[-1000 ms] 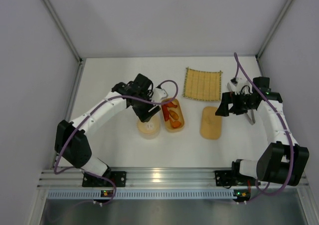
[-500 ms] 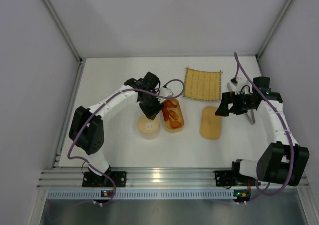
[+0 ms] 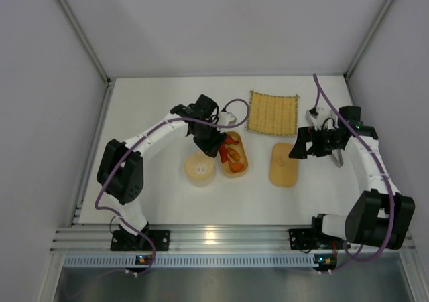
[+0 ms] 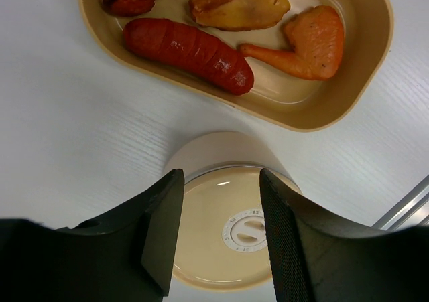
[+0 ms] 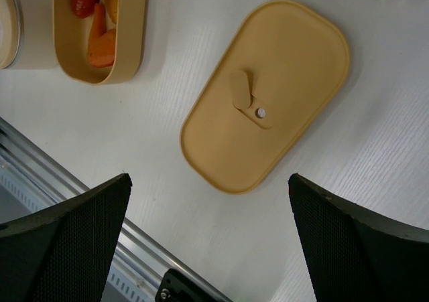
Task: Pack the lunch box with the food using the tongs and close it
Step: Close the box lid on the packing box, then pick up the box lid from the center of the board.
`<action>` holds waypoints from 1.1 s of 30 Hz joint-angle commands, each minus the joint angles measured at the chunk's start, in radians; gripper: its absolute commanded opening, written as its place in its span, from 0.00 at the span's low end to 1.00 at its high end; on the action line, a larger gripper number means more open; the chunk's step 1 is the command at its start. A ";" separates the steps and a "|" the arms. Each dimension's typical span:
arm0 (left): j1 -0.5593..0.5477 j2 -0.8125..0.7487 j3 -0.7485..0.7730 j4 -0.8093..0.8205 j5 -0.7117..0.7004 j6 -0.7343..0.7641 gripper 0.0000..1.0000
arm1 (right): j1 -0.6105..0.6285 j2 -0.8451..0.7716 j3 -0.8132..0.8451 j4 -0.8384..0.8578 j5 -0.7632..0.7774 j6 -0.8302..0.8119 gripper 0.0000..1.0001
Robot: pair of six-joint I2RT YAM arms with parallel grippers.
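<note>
The round dish (image 3: 200, 169) at the left is covered, so its inside is hidden. The left gripper (image 4: 218, 188) has moved lower and to the right, toward the lunch box, and its jaws have narrowed to half apart with nothing between them. Just right of the dish, the lunch box (image 3: 244, 160) lies open with the food (image 4: 191, 47) inside. The lid (image 3: 283, 165) rests apart on the table. The right gripper (image 5: 209, 188) hovers spread wide and empty. I judge that packing is finished and closing remains.
</note>
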 commanded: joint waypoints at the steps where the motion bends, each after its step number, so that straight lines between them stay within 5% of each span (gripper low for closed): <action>1: -0.003 0.009 -0.011 0.058 0.048 -0.044 0.54 | 0.016 -0.020 0.004 0.042 -0.023 -0.006 0.99; 14: -0.003 -0.023 -0.166 -0.015 -0.040 0.030 0.46 | 0.016 -0.007 -0.008 0.040 0.072 0.009 0.98; 17: -0.003 -0.065 -0.203 -0.018 -0.064 0.036 0.46 | 0.016 0.013 -0.028 0.063 0.121 0.034 0.93; 20: -0.003 -0.097 -0.202 -0.017 -0.051 0.032 0.49 | 0.018 0.049 -0.049 0.084 0.181 0.066 0.72; 26: -0.004 -0.155 -0.131 0.005 -0.017 -0.021 0.63 | 0.018 0.157 -0.026 0.114 0.230 0.112 0.50; 33: 0.002 -0.209 -0.113 0.075 -0.055 -0.084 0.67 | 0.071 0.280 0.010 0.137 0.310 0.149 0.43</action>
